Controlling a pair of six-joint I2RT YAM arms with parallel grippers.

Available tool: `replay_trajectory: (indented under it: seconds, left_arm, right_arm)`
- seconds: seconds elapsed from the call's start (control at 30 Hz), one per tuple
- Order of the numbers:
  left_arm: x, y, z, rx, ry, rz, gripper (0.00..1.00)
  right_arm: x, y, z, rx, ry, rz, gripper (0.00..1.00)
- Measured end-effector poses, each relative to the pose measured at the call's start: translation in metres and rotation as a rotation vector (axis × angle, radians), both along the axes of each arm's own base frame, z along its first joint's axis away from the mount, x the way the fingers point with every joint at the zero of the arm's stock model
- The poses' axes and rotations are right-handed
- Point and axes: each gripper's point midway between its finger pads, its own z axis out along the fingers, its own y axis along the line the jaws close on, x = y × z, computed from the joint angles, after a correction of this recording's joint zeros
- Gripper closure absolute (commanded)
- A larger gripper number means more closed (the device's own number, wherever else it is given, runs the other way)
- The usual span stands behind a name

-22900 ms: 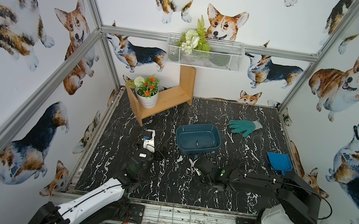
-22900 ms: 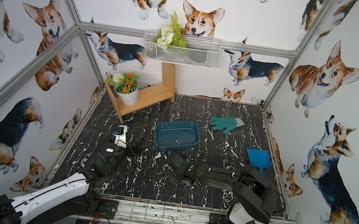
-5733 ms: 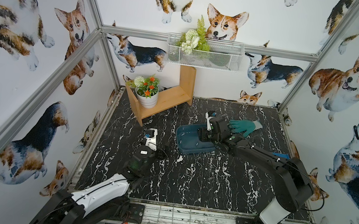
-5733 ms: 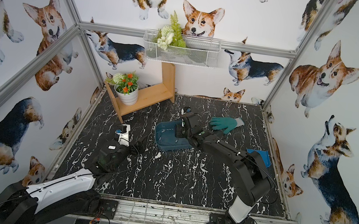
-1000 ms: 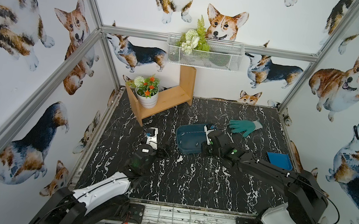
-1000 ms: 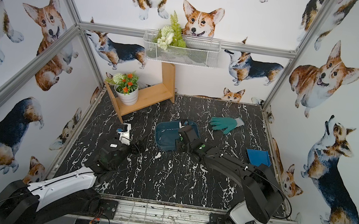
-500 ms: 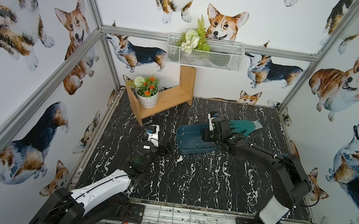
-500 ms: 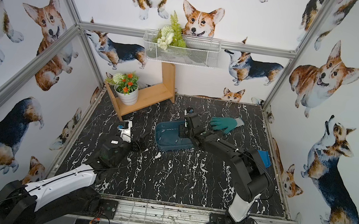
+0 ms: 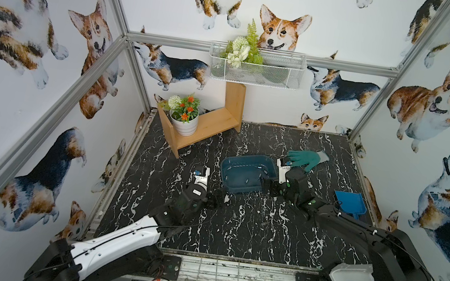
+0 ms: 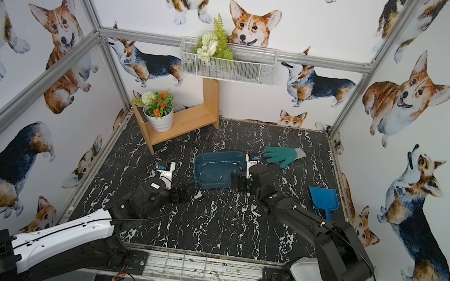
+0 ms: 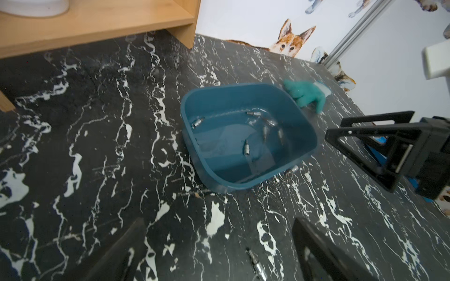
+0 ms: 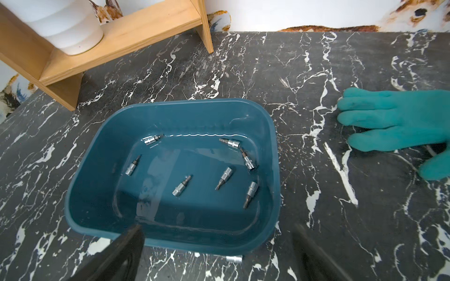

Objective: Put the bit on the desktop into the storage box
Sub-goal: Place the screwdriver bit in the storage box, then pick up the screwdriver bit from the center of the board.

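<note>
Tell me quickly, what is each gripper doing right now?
Left gripper: open, holding nothing, over a loose bit on the desktop.
Right gripper: open, holding nothing, at the storage box rim.

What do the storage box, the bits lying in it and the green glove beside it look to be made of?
Storage box: moulded plastic, dark teal and glossy; its walls show soft reflections and its corners are rounded.
Bits: metal, probably chromed steel, judging by the bright mirror-like highlights.
Glove: possibly rubber-coated fabric, matte teal and lying limp; the exact material is unclear.
</note>
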Motion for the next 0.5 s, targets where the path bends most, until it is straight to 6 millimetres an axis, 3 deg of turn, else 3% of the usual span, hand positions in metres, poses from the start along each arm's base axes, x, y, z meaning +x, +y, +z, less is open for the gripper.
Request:
replay_trajectory:
  seconds: [0.3,0.5]
  left_arm:
    - [-0.018,-0.022,-0.017,0.023,0.121,0.04,0.0]
    - [-0.025,-0.048,-0.024,0.083,0.165,0.052,0.0]
  right_arm:
    - [0.002,-0.009,0.012,0.03,-0.091,-0.039,0.0]
    - [0.01,-0.028,0.013,0.031,-0.096,-0.156,0.0]
